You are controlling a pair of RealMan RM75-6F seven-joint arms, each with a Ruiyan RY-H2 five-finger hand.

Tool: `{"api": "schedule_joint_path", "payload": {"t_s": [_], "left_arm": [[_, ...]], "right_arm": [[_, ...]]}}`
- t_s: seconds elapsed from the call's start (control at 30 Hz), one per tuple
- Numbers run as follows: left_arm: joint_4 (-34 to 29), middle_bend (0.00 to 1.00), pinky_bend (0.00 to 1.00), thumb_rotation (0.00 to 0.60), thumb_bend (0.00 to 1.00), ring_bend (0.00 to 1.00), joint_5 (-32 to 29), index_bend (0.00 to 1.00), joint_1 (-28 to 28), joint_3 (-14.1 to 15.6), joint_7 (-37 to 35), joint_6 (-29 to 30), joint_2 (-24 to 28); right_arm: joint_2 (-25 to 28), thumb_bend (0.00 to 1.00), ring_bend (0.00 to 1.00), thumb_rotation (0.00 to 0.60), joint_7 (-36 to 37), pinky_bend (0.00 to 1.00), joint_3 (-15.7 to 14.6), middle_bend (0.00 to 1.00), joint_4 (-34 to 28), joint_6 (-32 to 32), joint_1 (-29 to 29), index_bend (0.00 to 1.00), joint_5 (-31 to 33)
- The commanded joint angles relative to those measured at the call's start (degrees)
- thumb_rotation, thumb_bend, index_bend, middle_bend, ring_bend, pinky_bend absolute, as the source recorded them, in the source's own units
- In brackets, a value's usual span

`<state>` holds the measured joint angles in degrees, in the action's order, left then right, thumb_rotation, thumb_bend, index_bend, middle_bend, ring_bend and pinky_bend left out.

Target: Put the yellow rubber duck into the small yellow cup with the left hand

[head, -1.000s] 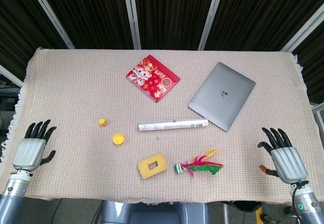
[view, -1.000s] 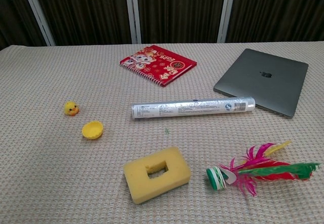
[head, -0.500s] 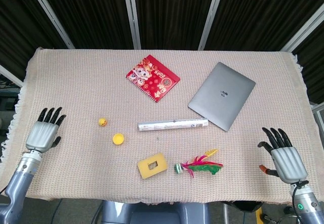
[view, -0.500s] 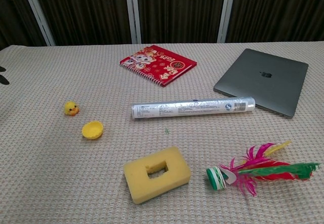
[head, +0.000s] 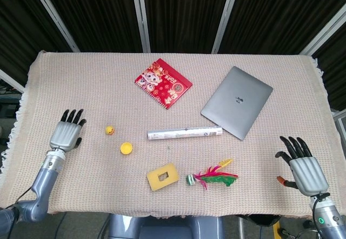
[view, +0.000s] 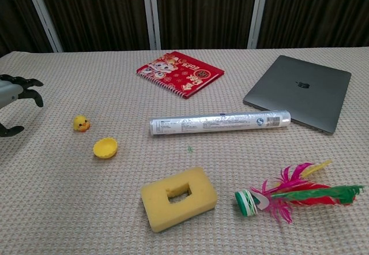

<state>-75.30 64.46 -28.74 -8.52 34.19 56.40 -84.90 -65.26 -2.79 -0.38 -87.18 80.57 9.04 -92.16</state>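
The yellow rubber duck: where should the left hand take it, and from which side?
Pinch the rubber duck across its round body from its left side, probably. It sits upright, small and low on the cloth, apart from the yellow cup; the open left hand is to its left.

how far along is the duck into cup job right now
Nothing is finished: the yellow rubber duck sits on the table cloth, apart from the small yellow cup. The left hand is open beside the duck, holding nothing. The right hand rests open at the table edge. Gripping, carrying and dropping the duck in are all left.
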Motion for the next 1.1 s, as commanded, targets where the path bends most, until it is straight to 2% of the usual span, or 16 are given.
{"api": "schedule_joint_path", "payload": {"t_s": [0.03, 0.67, 1.1], "left_arm": [[-0.15, 0.0, 0.04, 0.6, 0.39, 0.0, -1.34, 0.27, -0.76, -0.17, 1.02, -0.34, -0.77], [0.22, 0.0, 0.04, 0.6, 0.41, 0.0, -2.71, 0.34, -2.64, 1.67, 3.25, 0.8, -2.74], [4.41, 0.0, 0.04, 0.6, 0.41, 0.0, -4.73, 0.33, -5.98, 0.5, 3.11, -1.54, -5.87]], "right_arm": [[0.0, 0.0, 0.0, 0.6, 0.04, 0.0, -0.02, 0.06, 0.03, 0.0, 0.02, 0.38, -0.08], [0.04, 0.0, 0.0, 0.6, 0.28, 0.0, -0.07, 0.06, 0.07, -0.06, 0.04, 0.38, -0.14], [0.05, 0.0, 0.0, 0.6, 0.03, 0.0, -0.01, 0.06, -0.1, -0.28, 0.02, 0.38, 0.23]]}}
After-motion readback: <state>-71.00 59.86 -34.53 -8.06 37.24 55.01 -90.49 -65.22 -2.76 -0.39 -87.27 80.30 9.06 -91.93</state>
